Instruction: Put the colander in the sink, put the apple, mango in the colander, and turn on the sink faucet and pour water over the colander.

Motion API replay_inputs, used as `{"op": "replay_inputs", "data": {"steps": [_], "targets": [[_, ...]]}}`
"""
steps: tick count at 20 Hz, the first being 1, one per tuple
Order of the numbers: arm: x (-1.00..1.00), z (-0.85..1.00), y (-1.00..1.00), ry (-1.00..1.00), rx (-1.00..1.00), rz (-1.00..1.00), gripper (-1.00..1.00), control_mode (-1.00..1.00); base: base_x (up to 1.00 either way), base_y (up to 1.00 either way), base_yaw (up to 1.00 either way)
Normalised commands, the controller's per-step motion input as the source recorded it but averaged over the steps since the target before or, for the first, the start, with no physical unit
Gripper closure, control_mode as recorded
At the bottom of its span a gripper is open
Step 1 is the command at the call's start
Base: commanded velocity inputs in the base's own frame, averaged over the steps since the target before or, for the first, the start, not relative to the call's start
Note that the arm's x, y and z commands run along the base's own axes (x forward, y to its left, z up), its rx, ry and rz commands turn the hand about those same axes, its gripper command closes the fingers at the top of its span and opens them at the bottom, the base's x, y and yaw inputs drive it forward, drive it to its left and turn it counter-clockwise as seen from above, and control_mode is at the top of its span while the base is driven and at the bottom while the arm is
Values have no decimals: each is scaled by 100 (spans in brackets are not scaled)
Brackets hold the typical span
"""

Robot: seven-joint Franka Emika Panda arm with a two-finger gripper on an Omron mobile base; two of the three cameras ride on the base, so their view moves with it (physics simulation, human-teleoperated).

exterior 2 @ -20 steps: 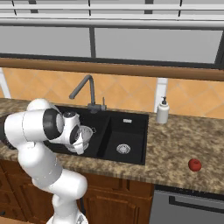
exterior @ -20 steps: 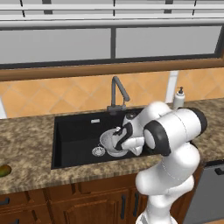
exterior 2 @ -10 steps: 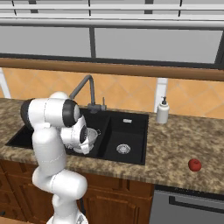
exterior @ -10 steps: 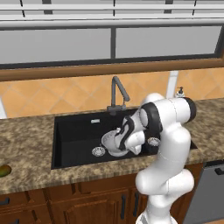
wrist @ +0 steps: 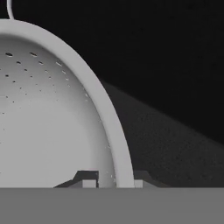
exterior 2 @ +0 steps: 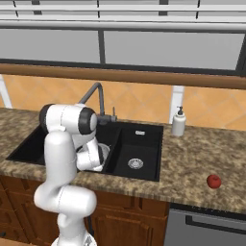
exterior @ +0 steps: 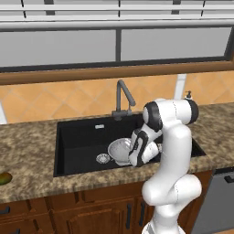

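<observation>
The silver-white colander (exterior: 119,150) is inside the large basin of the black sink (exterior: 77,137), just right of its round drain (exterior: 103,158). My gripper (exterior: 132,160) is shut on the colander's right rim. In the hand view the colander (wrist: 43,109) has its rim running between my gripper (wrist: 114,180) tips, one on each side. Whether it rests on the basin floor I cannot tell. The yellow-green mango (exterior: 3,178) lies at the counter's far left. On the counter far right sits the red apple (exterior 2: 214,181). The dark faucet (exterior: 122,98) stands behind the basin, with no stream.
A white soap dispenser (exterior 2: 178,122) stands on the counter to the right of the smaller basin (exterior 2: 139,144), which has its own drain (exterior 2: 135,163). Speckled granite counter (exterior 2: 192,153) surrounds the sink. A dishwasher front (exterior 2: 206,226) sits below at right.
The arm's upper links have swung back and stand more upright. The hand and colander have sunk slightly in the large basin, with the grip unchanged.
</observation>
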Motion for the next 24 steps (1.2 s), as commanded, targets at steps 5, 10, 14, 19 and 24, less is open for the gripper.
{"op": "replay_inputs", "data": {"steps": [5, 10, 14, 19, 24], "targets": [[0, -33, -38, -11, 0, 0, -100, -100, 0, 0, 0], [-3, -32, -57, -7, 0, 0, -100, -100, 0, 0, 0], [-1, -22, -39, -5, 1, 0, -100, -100, 0, 0, 0], [-22, 32, -33, -4, 4, 0, -100, -100, 0, 0, 0], [-6, 99, -3, 3, 10, -1, -100, -100, 0, 0, 0]]}}
